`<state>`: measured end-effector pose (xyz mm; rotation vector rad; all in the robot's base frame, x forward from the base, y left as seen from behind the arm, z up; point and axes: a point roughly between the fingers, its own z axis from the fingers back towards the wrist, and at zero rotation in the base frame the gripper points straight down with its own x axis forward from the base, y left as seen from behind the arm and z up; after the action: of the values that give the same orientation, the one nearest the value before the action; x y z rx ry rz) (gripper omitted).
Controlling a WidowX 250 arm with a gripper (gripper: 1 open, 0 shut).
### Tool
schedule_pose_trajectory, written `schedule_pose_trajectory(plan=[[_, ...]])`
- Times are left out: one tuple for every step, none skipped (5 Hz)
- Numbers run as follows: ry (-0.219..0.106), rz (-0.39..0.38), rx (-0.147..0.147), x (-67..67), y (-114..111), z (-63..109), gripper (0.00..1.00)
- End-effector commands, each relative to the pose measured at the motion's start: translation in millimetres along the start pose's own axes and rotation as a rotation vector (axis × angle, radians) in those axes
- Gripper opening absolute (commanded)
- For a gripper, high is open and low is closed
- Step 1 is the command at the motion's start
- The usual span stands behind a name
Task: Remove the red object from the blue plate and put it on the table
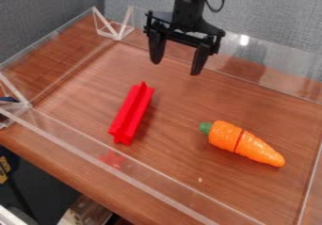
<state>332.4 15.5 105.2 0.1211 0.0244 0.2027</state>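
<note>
The red bar lay on the table near its front-left edge, and the carrot lay toward the right edge. Above the far edge, the black pincer hung with its fingers spread apart.

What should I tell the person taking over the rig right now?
Claw: open, holding nothing, raised toward the far side of the table.
Red object: lying directly on the tabletop, left of the carrot in this view.
Carrot: on the tabletop, touching neither the red object nor the claw.
Done: the red object is on the table; no blue plate shows in this view.
Left: apparently nothing, though I'd confirm where the plate is before closing the job.
</note>
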Motion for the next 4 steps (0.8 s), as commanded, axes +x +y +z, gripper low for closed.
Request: schedule_pose_trajectory(plan=[[-0.09,0.051,-0.016,-9.7,-1.2,45.4,1.0],[-0.092,0.048,-0.024,-18.0,-11.9,49.1,1.0],[-0.084,0.062,-0.025,-20.1,-17.8,41.9,1.0],[-0.089,0.054,-0.017,-9.7,-10.3,25.3,1.0]])
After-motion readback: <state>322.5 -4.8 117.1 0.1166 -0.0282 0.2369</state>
